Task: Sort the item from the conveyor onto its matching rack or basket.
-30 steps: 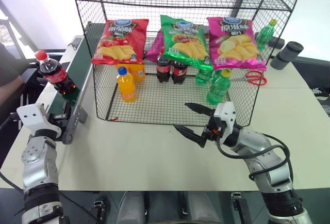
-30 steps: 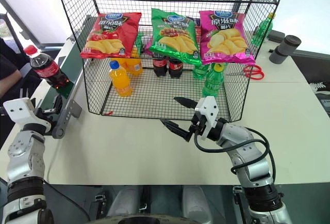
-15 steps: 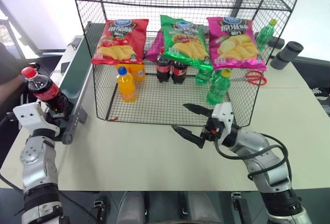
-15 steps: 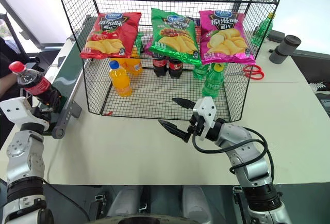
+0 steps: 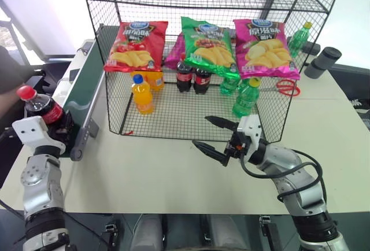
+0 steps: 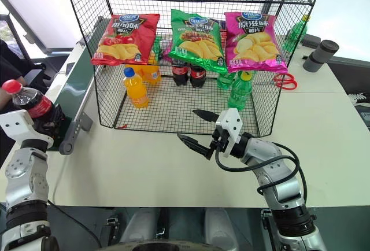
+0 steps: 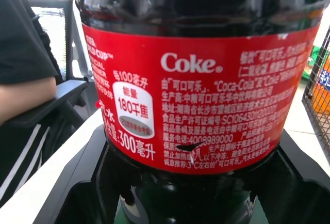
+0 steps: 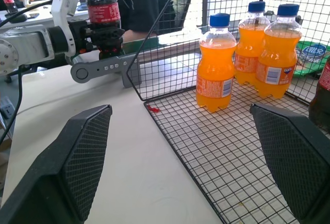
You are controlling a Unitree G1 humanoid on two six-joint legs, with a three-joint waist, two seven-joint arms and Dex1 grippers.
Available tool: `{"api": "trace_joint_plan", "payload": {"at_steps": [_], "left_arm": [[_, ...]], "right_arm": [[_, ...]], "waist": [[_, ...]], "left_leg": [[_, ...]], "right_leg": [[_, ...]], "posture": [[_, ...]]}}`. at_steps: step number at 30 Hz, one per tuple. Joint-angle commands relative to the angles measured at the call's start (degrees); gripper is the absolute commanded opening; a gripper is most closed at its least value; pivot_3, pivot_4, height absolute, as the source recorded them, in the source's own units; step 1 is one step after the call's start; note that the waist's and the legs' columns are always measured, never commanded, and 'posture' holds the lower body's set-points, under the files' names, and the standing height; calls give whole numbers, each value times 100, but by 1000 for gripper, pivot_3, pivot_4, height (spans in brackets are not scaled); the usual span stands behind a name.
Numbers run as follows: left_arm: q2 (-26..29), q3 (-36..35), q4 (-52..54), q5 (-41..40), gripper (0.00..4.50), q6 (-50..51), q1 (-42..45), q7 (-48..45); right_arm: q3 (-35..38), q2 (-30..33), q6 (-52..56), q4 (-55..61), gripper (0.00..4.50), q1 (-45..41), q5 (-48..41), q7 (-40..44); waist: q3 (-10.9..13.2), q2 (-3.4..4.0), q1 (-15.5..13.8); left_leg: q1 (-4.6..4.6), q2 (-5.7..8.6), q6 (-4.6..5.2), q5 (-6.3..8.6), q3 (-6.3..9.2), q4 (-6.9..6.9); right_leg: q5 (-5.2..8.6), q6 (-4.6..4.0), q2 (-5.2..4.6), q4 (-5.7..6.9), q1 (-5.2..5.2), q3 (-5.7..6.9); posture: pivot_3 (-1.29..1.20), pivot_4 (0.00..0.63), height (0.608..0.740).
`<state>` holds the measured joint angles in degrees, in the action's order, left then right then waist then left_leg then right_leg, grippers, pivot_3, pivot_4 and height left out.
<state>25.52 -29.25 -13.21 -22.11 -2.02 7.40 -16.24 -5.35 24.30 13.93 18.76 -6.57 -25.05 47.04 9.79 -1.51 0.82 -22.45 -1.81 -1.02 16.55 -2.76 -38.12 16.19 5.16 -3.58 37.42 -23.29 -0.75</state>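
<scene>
Standing in rack (image 5: 173,118): orange bottles (image 8: 216,69), cola bottles (image 5: 192,77), green bottles (image 5: 245,98).

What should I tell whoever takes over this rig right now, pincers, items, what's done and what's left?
Left pincer: shut on the cola bottle, held upright beside the near end of the conveyor.
Right pincer: open, holding nothing, hovering over the table in front of the wire rack.
Rack's bottom tier holds two cola bottles, orange-drink bottles and green bottles.
Done: bottle gripped.
Left: carry it to the rack, probably beside the other colas, and release.
</scene>
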Motion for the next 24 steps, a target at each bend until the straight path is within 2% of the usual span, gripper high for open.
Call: {"api": "trace_joint_plan", "payload": {"at_steps": [1,7,11,13,17,24], "left_arm": [[498,-274,1015,-638,2869,304,18,-576],[1288,-212,2266,-2006,2869,1812,-413,-1858],[1541,379,2976,-2399,2869,2552,-352,-2344],[1537,846,3243,-2285,2869,2700,-330,-2521],[1075,2325,3390,-1642,2869,2555,148,-2839],[490,3675,2734,-660,2869,1879,1036,-3637]], "right_arm": [[50,26,-5,187,4500,-54,-91,28],[132,74,345,232,4500,-171,-399,106],[108,68,666,355,4500,-362,-701,151],[109,48,762,424,4500,-448,-785,114],[50,-38,964,626,4500,-636,-901,-48],[-15,-167,1194,694,4500,-751,-895,-286]], "waist": [[1,-11,3],[2,-9,26],[4,-6,18],[4,-5,19],[7,0,-11],[8,3,-4]], "left_leg": [[-3,-1,-1,0,1,2],[-6,0,-4,1,1,16],[-6,1,-4,1,2,17],[-6,1,-4,1,1,17],[-6,4,-3,1,1,18],[-11,4,0,-1,-5,18]], "right_leg": [[0,-1,0,-2,-4,0],[2,-5,-10,-22,-4,0],[11,-22,-11,-23,-4,1],[11,-22,-11,-23,-3,0],[10,-22,-11,-23,-3,1],[1,-5,2,-17,-12,-1]], "posture": [[0,150,740],[0,150,740],[0,150,740],[0,150,740],[0,150,740],[0,150,740]]}}
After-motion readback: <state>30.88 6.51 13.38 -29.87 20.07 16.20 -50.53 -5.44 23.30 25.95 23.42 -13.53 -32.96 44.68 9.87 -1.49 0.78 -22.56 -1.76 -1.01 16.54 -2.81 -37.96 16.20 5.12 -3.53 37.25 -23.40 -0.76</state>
